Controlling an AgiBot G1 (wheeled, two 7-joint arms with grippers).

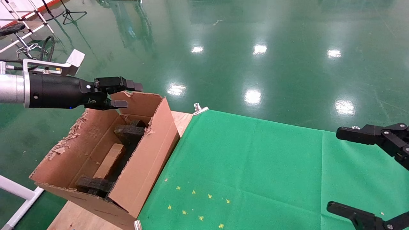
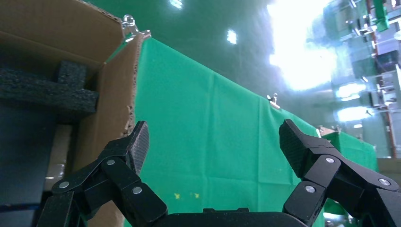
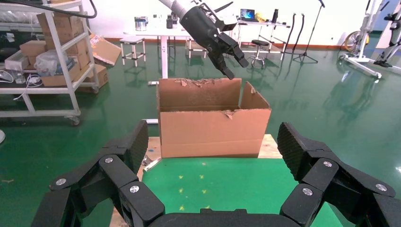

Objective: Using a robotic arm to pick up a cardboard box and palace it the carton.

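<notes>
The box [image 1: 108, 161] lies inside the carton [image 1: 145, 159], wedged between foam blocks [image 1: 129, 131]. The left claw [image 1: 123, 94] is held spread and empty above the far flap. The right claw [image 1: 361, 174] is parked open over the table [image 1: 255, 166].

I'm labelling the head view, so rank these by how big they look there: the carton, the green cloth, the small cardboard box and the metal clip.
1. green cloth
2. carton
3. cardboard box, partly hidden inside the carton
4. metal clip
</notes>
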